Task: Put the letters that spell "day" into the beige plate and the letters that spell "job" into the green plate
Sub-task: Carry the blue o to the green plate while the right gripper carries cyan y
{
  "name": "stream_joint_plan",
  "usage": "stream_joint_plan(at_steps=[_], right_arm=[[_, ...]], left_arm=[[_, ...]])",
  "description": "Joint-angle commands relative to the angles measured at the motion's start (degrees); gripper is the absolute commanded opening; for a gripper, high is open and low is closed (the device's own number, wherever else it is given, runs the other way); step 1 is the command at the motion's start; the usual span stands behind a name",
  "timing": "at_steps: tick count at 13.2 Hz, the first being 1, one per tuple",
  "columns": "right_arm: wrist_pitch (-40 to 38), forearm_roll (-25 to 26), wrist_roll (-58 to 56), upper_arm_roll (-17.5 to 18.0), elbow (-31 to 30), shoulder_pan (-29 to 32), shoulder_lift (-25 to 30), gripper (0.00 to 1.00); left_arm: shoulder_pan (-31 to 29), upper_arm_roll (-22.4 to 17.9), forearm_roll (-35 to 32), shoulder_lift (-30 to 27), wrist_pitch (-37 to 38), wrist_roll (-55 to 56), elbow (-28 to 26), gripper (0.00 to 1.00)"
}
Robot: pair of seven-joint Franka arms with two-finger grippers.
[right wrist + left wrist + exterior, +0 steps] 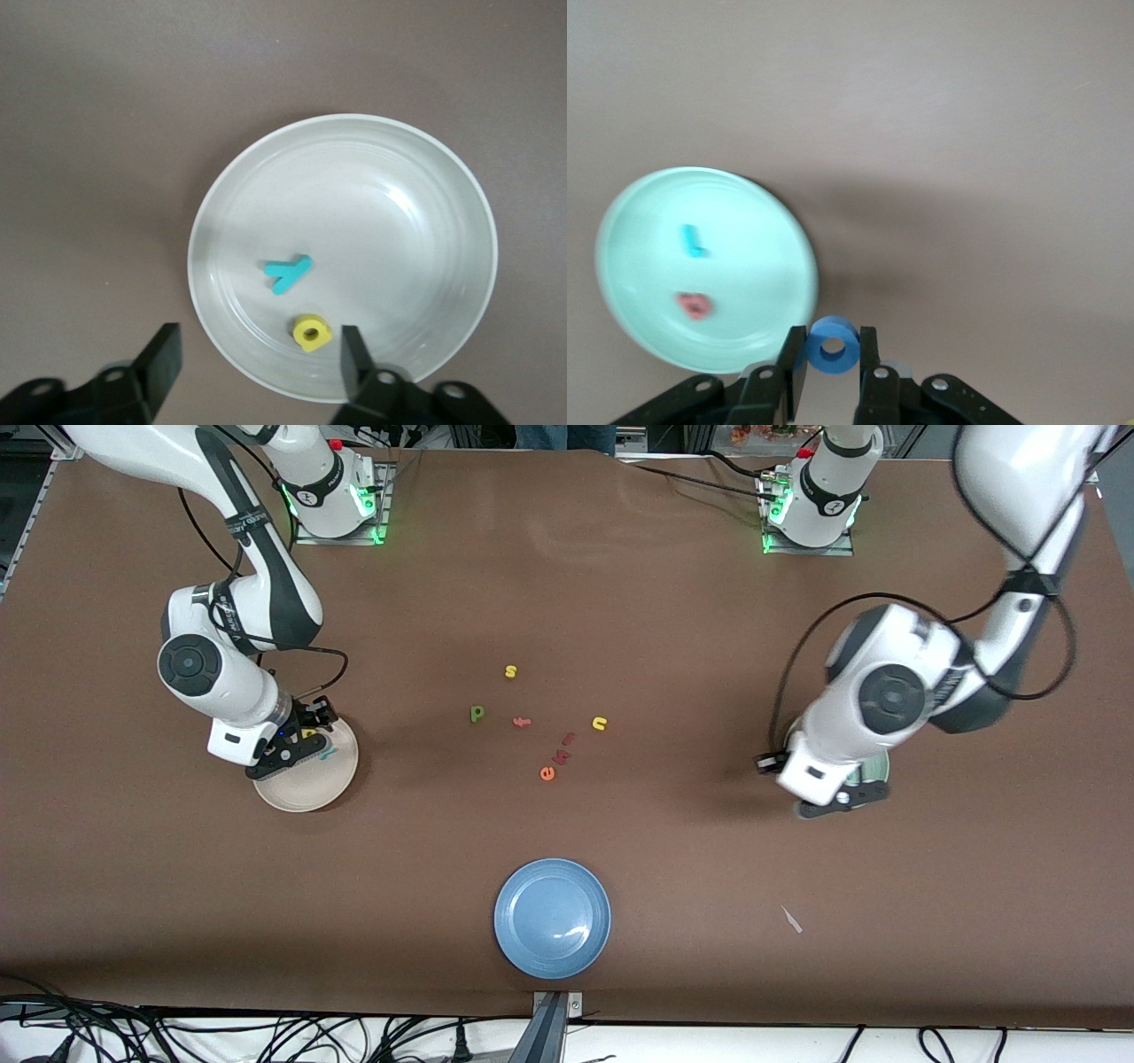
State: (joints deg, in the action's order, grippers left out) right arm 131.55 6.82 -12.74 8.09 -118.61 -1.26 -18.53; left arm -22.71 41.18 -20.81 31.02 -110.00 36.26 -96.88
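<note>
My right gripper [258,359] hangs open over the rim of the beige plate [399,230], holding nothing. A teal "y" [288,273] and a yellow round-bowled letter [311,333] lie in that plate, the yellow one just under the fingers. The green stemmed letter [477,713] lies on the table mid-way between the arms. My left gripper [833,354] is shut on the blue ring "o" [833,345], beside the edge of the green plate [744,221]. In that plate lie a teal "j" [693,241] and a coral-red letter [695,305].
Loose letters lie in the table's middle: a yellow "s" [509,671], a coral "f" [522,722], a yellow "n" [600,724], an orange "e" [547,773] and two small coral pieces [564,748]. A blue plate [552,917] sits near the front edge.
</note>
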Motion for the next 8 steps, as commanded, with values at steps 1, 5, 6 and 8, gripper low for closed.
stream_joint_plan(at_steps=[1, 5, 6, 8], right_arm=[[0.55, -1.54, 7.69, 1.83, -0.66, -2.07, -0.01, 0.86], [3.61, -1.54, 29.04, 4.39, -0.39, -10.32, -1.95, 0.86], [5.37, -1.54, 34.57, 4.39, -0.39, -13.30, -2.91, 0.86], [9.15, -1.37, 45.21, 4.39, -0.39, -17.97, -5.28, 0.86]], left_arm=[[-4.69, 1.09, 0.42, 1.23, -0.21, -9.25, -4.62, 0.00], [-6.56, 1.09, 0.33, 1.24, -1.00, -11.56, -7.27, 0.00], [-6.82, 1.01, 0.33, 1.24, -1.00, -12.34, -7.27, 0.02], [-7.96, 1.18, 0.42, 1.15, -0.92, -12.96, -7.18, 0.38]])
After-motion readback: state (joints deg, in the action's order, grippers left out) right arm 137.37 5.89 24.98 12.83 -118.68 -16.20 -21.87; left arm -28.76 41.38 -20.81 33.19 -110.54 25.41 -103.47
